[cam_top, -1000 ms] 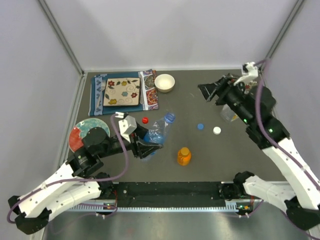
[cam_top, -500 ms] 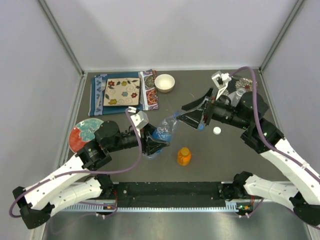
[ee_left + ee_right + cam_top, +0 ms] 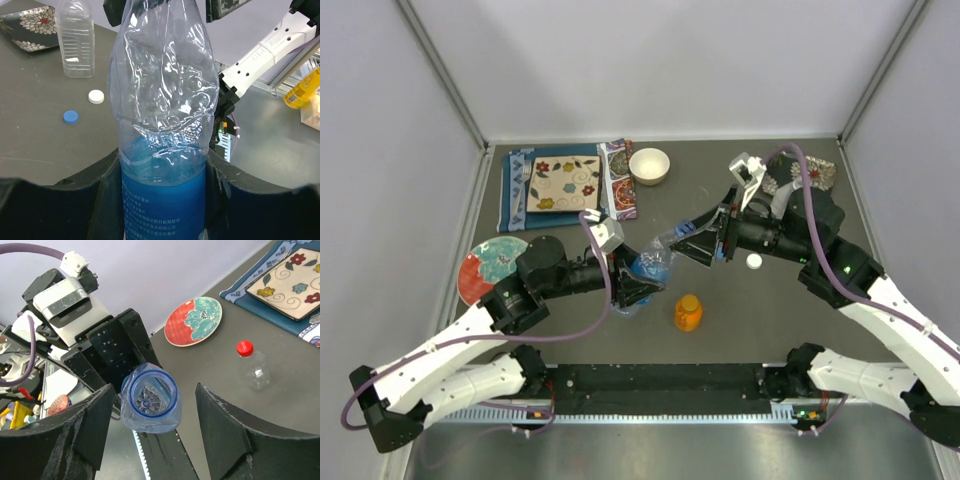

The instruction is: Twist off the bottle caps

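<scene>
My left gripper (image 3: 162,182) is shut on the blue-label body of the blue-tinted bottle (image 3: 162,100) and holds it raised and tilted (image 3: 650,268). Its mouth (image 3: 152,395) is uncapped and sits between the fingers of my open right gripper (image 3: 155,390), touching neither. A blue cap (image 3: 70,116) and a white cap (image 3: 96,96) lie loose on the table by the wide clear bottle (image 3: 76,37), which stands uncapped. A slim clear bottle (image 3: 257,374) stands upright with its red cap (image 3: 244,347) on. The orange bottle (image 3: 688,314) stands capped near the front.
At the back left a flowered tile (image 3: 563,183) rests on a blue cloth, with a white bowl (image 3: 649,165) beside it. A red and teal plate (image 3: 485,268) lies at the left. A dark flowered plate (image 3: 812,172) sits at the back right.
My right arm has swung in from the back right, bringing its jaws around the bottle's mouth. My left gripper has lifted and tilted the blue-tinted bottle toward it.
</scene>
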Controlling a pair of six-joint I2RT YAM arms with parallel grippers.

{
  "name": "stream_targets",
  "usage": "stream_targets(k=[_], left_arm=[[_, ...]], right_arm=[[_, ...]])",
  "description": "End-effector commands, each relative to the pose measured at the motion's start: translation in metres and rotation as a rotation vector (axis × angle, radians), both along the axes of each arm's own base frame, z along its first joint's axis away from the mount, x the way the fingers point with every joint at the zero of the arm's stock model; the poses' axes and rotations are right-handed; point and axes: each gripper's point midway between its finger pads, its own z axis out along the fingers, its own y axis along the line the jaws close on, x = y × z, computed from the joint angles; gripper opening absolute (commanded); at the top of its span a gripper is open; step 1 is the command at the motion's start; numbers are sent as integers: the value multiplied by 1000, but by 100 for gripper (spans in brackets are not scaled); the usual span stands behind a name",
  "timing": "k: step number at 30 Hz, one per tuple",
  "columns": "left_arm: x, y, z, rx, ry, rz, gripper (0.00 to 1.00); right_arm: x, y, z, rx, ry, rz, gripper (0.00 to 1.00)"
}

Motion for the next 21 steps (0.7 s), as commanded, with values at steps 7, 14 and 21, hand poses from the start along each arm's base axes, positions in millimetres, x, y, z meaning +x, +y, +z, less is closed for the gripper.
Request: stream_targets(k=[7,14,21], left_arm=[[-6,-3,25,-63,-32,-43,52],[-2,-1,29,-67,-55,-13,73],[16,22,36,-39,-111,148,98]], right_arm=[[1,9,3,-8,-15,31,46],[4,3,11,-3,-43,-6,22],[24,-23,37,-37,-134,-187,17]])
